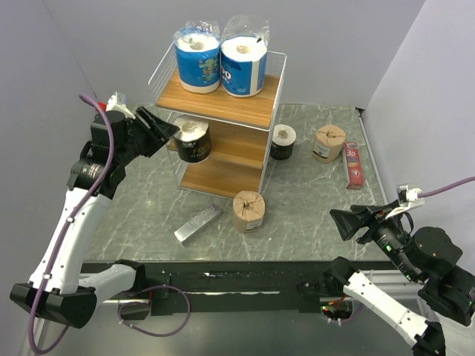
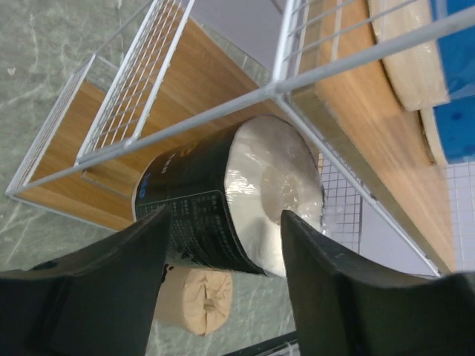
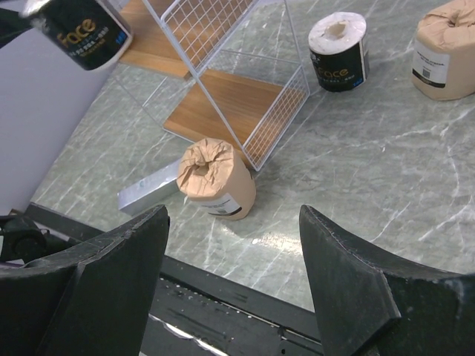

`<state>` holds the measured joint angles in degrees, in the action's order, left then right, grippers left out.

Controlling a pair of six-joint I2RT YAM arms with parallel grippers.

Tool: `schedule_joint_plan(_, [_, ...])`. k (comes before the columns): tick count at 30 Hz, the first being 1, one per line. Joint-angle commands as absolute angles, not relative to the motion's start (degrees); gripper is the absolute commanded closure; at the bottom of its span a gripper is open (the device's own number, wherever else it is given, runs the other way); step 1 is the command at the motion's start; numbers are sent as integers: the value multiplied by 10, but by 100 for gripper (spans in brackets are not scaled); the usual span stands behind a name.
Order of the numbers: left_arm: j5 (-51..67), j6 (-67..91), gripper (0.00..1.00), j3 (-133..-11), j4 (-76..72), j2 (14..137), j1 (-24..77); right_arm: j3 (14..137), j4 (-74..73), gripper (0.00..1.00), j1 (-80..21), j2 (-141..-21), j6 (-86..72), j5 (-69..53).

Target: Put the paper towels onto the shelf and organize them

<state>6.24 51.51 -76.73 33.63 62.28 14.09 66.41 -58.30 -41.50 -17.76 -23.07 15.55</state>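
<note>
The shelf stands at the back centre. Two blue rolls stand on its top board. My left gripper is opening to release a black-wrapped roll, which sits tilted at the left opening of the middle tier; in the left wrist view this roll sits between my fingers under the wire frame. A second black roll and a brown roll stand on the table right of the shelf. Another brown roll stands in front. My right gripper is open and empty, low at the right.
A flat silver bar lies in front of the shelf, left of the brown roll. A slim red box lies at the far right near the wall. Grey walls close in on both sides. The right wrist view shows the table's front edge.
</note>
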Motion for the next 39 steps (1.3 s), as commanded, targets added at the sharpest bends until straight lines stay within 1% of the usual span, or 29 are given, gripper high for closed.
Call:
schedule_joint_plan(1, [33, 511, 29, -810, 300, 614, 144, 675, -570, 22, -418, -177, -238, 156])
schedule_joint_plan(3, [9, 498, 24, -816, 311, 606, 144, 677, -575, 22, -418, -176, -237, 158])
schedule_joint_plan(5, [3, 488, 25, -813, 313, 588, 144, 678, -577, 22, -418, -176, -239, 159])
schedule_joint_plan(6, [5, 480, 28, -803, 313, 582, 144, 678, -577, 22, -418, -175, -239, 158])
schedule_joint_plan(8, [18, 476, 31, -774, 309, 561, 144, 676, -576, 22, -417, -175, -238, 156])
schedule_joint_plan(11, [55, 471, 39, -726, 308, 540, 146, 671, -573, 22, -418, -175, -239, 154])
schedule_joint_plan(12, [62, 468, 44, -716, 309, 536, 148, 669, -572, 22, -418, -176, -239, 152])
schedule_joint_plan(16, [70, 460, 51, -678, 308, 506, 159, 667, -572, 22, -417, -178, -237, 152])
schedule_joint_plan(21, [80, 463, 53, -647, 288, 494, 170, 665, -570, 22, -418, -183, -237, 154])
schedule_joint_plan(25, [79, 465, 54, -649, 270, 520, 193, 663, -561, 22, -418, -185, -237, 149])
schedule_joint_plan(31, [26, 466, 54, -660, 236, 548, 232, 664, -556, 22, -418, -195, -235, 148])
schedule_joint_plan(36, [2, 470, 54, -667, 206, 571, 247, 664, -550, 22, -418, -199, -232, 148])
schedule_joint_plan(39, [-35, 468, 53, -671, 191, 586, 252, 664, -550, 22, -418, -200, -232, 149])
